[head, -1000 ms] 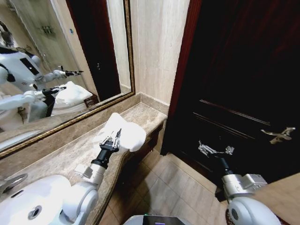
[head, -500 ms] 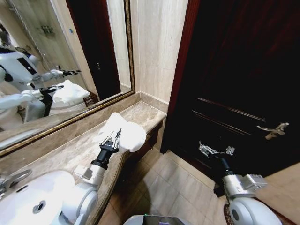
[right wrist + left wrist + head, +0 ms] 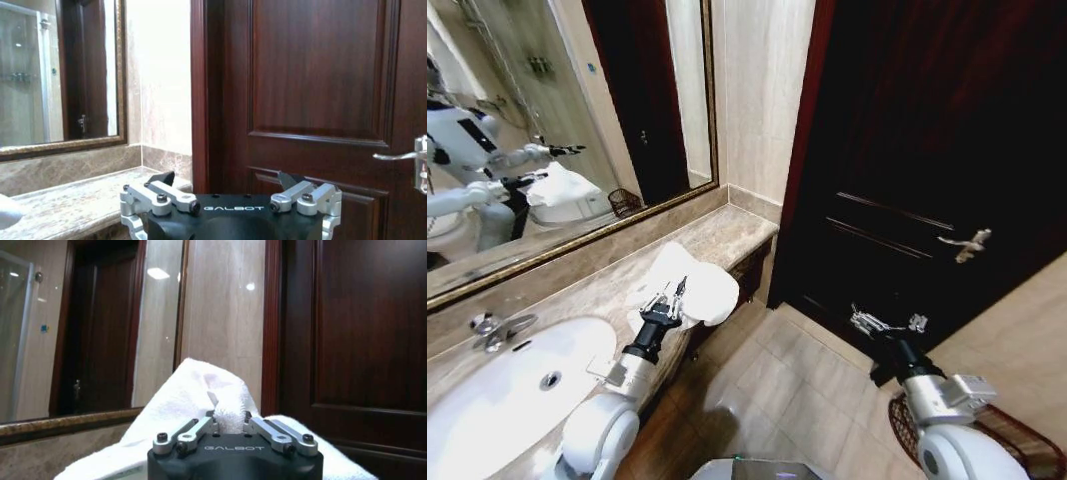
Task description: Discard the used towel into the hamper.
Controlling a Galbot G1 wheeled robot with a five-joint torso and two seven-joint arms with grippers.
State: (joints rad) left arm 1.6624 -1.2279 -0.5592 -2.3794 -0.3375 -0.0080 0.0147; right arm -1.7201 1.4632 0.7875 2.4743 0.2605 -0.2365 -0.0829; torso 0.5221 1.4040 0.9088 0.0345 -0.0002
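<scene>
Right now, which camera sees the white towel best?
The left wrist view: the towel sits pinched in the left gripper, close up. The head view shows the towel whole but smaller, held over the counter. The right wrist view catches a white corner.

White arms, blk GALBOT-marked wrists

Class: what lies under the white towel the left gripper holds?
The marble counter runs beneath the towel, which the left gripper pinches. The towel's folds hide whether it touches the counter.

The hamper [image 3: 1017,440] is cut off at the frame's corner, partly behind the right arm.
</scene>
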